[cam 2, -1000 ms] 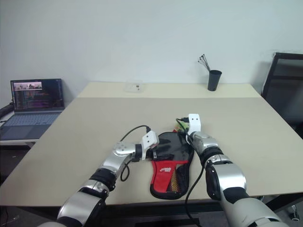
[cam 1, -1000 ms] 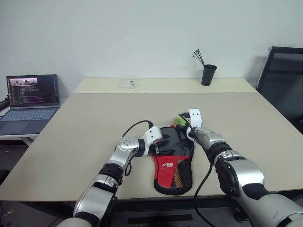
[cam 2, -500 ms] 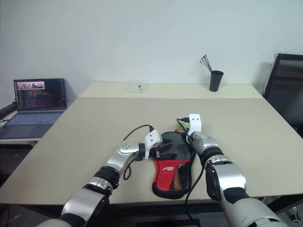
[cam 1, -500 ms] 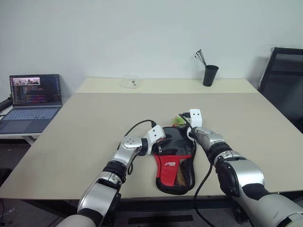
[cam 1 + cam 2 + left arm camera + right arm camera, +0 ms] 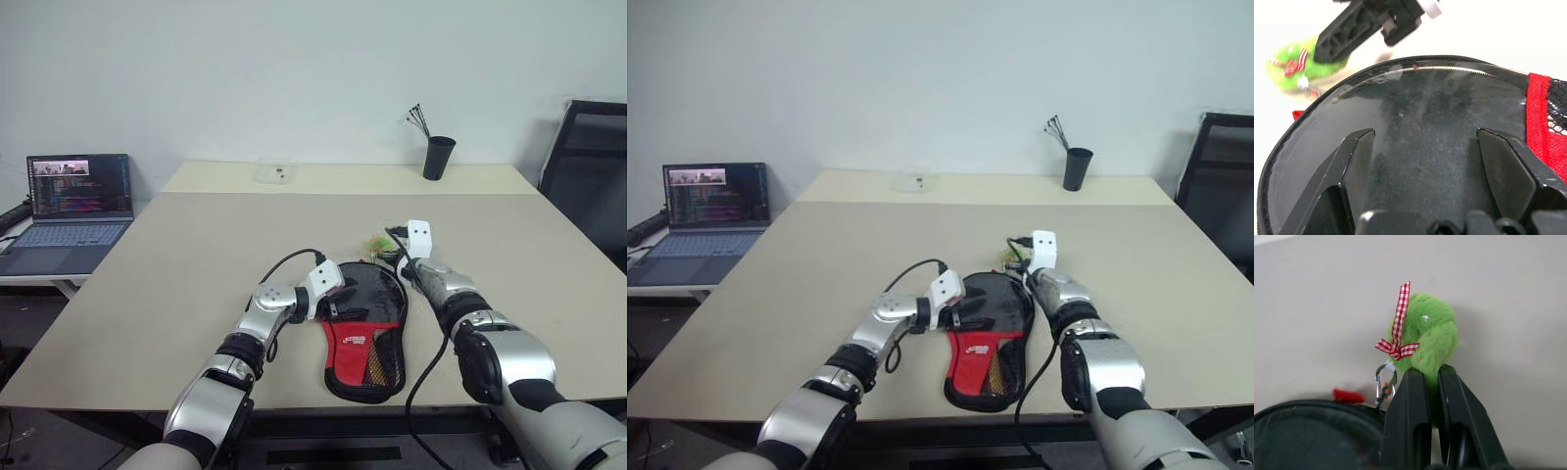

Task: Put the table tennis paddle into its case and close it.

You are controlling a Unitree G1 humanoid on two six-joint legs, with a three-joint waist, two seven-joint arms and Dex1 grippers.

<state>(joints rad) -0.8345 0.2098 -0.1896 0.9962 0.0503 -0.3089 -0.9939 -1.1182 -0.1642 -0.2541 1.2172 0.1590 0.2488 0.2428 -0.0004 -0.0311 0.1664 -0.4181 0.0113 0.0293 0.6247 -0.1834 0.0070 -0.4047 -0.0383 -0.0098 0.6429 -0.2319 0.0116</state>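
The case [image 5: 355, 343] lies flat on the table, black at its far end, red with a mesh pocket at the near end. My left gripper [image 5: 1425, 134] is open, its fingers spread over the case's black top [image 5: 1440, 98]. At the case's far right edge my right gripper [image 5: 1432, 374] is shut on a fuzzy green charm [image 5: 1427, 333] with a red checked ribbon, clipped to the case by a small clasp. The charm [image 5: 374, 243] is held just beyond the case. The table tennis paddle is hidden.
An open laptop [image 5: 73, 196] sits on a side desk at the left. At the table's far edge stand a black cup [image 5: 436, 157] with sticks and a small clear box [image 5: 272, 173]. A black chair [image 5: 588, 166] is at the right.
My right gripper has shut on the green charm and shifted a little to the right with it. The left gripper has stayed open over the case.
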